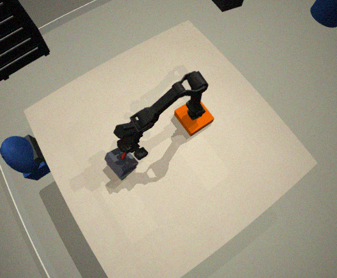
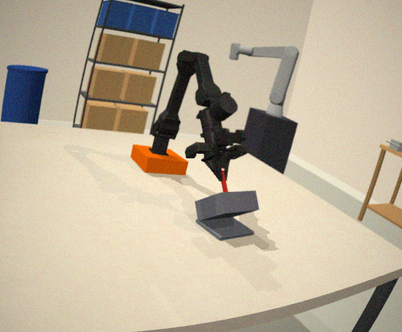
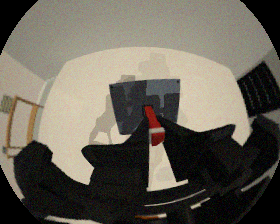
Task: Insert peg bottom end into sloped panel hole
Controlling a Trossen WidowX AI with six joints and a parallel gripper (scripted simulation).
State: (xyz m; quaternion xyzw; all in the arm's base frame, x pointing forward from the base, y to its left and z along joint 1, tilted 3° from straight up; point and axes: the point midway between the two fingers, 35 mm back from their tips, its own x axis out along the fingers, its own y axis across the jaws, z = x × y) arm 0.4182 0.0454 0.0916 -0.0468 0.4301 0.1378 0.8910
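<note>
A slim red peg (image 1: 123, 156) (image 2: 224, 186) (image 3: 152, 116) with a pale band near its top is held tilted. My gripper (image 1: 126, 151) (image 2: 222, 178) (image 3: 151, 119) is shut on its upper part. The dark grey sloped panel (image 1: 122, 171) (image 2: 239, 203) (image 3: 164, 88) stands just beyond the fingertips. In the wrist view the peg's bottom end meets the panel's face at the hole, which it covers. In the exterior view that end is hidden behind the panel's upper edge. How deep it sits cannot be told.
The panel has a flat grey base plate (image 2: 231, 229) on the table (image 1: 207, 207) (image 2: 94, 259). The orange arm base (image 1: 191, 128) (image 2: 165, 166) stands behind the panel. A second grey arm (image 2: 283, 76) on a dark block is in the background.
</note>
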